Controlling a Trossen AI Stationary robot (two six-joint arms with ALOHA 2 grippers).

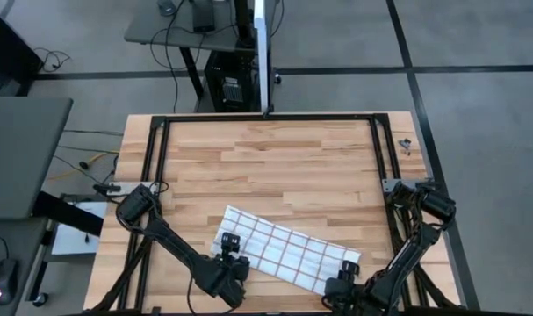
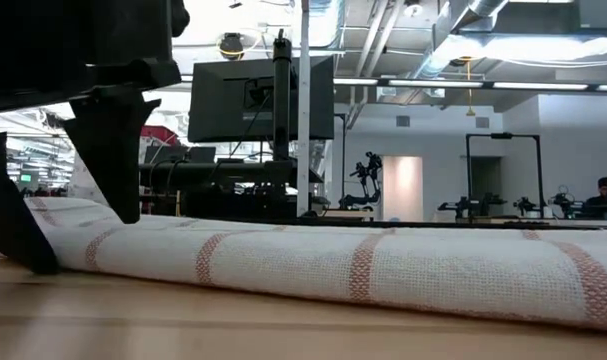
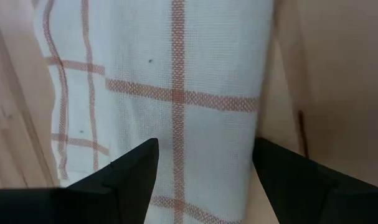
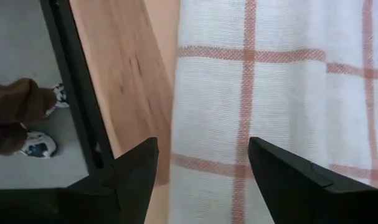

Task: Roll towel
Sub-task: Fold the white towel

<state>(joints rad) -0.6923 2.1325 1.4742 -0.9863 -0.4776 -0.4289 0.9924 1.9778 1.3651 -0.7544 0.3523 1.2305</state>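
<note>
The towel [image 1: 284,250], white with red-brown grid lines, lies folded into a long narrow strip, slanting across the table near its front edge. It rests flat on the wood and runs across the low view [image 2: 383,270]. My left gripper [image 1: 229,253] is open over the strip's left end [image 3: 176,93], pointing down, with one finger over the cloth and the other at its edge. My right gripper [image 1: 349,270] is open over the strip's right end [image 4: 269,93], one finger over bare wood and the other over the cloth. My left gripper comes from above with its open fingers [image 2: 18,220] at the strip's left end [image 2: 73,235], one over the cloth and one at its edge. I cannot tell whether they touch the cloth.
A black frame rail [image 1: 385,149] runs around the tabletop, and the table's front edge lies just behind both grippers. A small dark object [image 1: 405,145] lies at the far right. A person's shoes and trouser legs [image 4: 27,124] show on the floor beyond the front edge.
</note>
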